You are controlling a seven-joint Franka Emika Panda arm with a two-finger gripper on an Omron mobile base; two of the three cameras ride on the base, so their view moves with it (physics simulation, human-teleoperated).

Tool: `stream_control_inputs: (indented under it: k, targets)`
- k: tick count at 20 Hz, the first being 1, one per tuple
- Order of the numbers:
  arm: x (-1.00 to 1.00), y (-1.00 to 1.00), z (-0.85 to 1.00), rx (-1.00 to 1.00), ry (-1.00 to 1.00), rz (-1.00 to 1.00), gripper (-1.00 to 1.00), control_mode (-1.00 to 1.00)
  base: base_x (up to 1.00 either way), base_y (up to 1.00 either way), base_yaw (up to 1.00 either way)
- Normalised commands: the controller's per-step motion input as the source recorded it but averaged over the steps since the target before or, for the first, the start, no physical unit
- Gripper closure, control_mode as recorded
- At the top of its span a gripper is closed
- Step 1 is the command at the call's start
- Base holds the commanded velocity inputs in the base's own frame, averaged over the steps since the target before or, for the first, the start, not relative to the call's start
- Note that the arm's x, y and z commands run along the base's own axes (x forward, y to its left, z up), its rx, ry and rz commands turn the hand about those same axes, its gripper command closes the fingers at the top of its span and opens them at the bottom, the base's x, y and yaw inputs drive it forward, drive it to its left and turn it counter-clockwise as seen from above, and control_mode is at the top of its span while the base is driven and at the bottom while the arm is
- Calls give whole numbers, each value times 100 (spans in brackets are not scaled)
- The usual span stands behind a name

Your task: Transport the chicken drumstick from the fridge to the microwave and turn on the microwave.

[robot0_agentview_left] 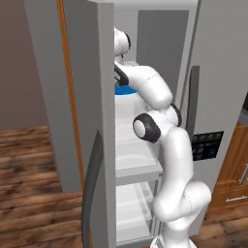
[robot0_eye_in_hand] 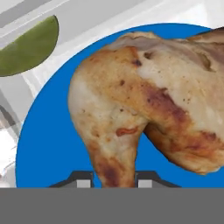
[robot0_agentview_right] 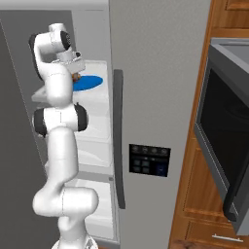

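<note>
In the hand view the chicken drumstick (robot0_eye_in_hand: 144,109) lies across the centre and right of the frame on a round blue plate (robot0_eye_in_hand: 48,131), its narrow bone end pointing to the bottom edge. That end sits between the two dark fingertips of the gripper (robot0_eye_in_hand: 114,180), one tip close on each side of it; whether the fingers (robot0_eye_in_hand: 83,180) are actually pressing on the meat cannot be told. A green rounded object (robot0_eye_in_hand: 30,48) shows in the upper left of that frame, beyond the plate on the white shelf.

In the right base view the arm reaches from the lower left up into the open fridge (robot0_agentview_right: 160,73), and the gripper (robot0_agentview_right: 74,73) hangs over the plate (robot0_agentview_right: 90,82) in the upper left. The microwave (robot0_agentview_right: 219,126) stands at the right edge of that frame with its door swung open. In the left base view the plate (robot0_agentview_left: 123,90) shows as a blue sliver behind the arm, upper centre.
</note>
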Motion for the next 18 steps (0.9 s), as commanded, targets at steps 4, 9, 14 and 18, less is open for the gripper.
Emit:
stream_control_inputs:
  k: [4,9,14,18]
  targets:
    - [-98,3,-94,-31,-82,-35,100,-100,0,0,0]
    - [-75,-52,-41,-1,-78,-26,100,-100,0,0,0]
    - [-92,-78,-46,0,-71,-16,100,-100,0,0,0]
    - [-100,-66,-16,16,-58,-11,100,-100,0,0,0]
